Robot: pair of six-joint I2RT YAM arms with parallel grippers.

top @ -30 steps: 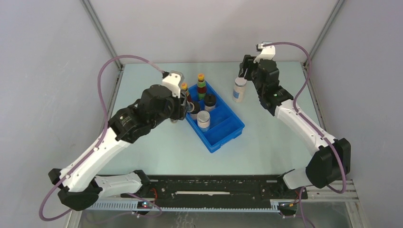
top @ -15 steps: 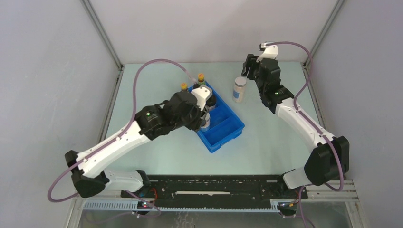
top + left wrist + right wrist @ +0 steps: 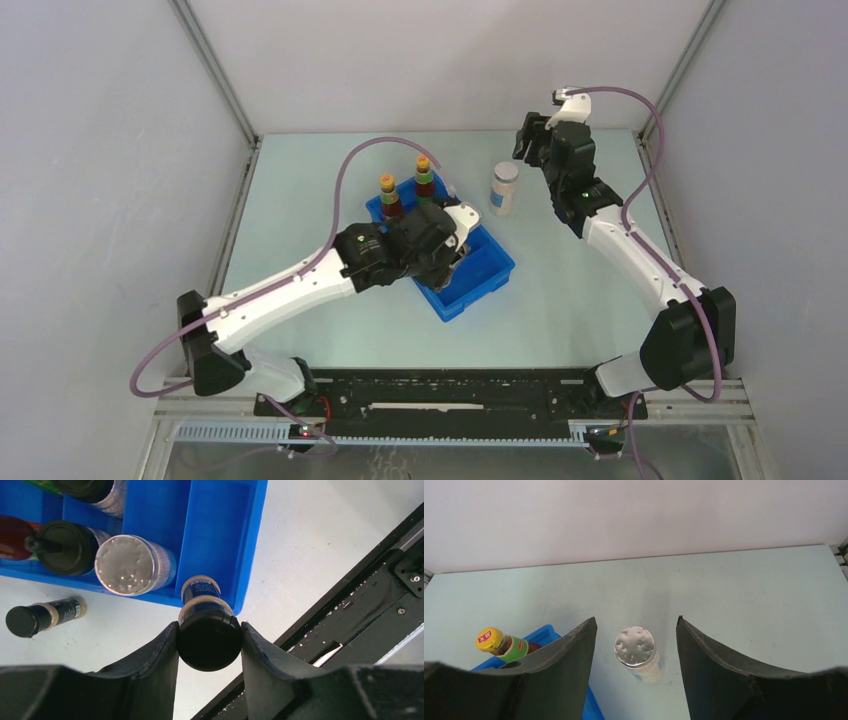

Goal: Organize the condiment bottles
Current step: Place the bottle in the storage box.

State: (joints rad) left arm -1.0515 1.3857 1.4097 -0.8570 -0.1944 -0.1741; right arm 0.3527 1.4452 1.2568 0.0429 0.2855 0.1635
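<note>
Left fingers (image 3: 155,665) pinch black-lidded jar (image 3: 210,640).

You're looking at a pale green table (image 3: 560,320), boxed in by plain grey-white walls (image 3: 440,60) at 9, 12 and 3 o'clock. Metal posts (image 3: 215,70) rise at 11 and 1 o'clock. A black rail (image 3: 450,395) runs along 6 o'clock. The light is soft and even.

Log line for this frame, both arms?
left gripper: shut on black-lidded spice jar, over blue tray | right gripper: open, white-capped jar below, untouched
</note>
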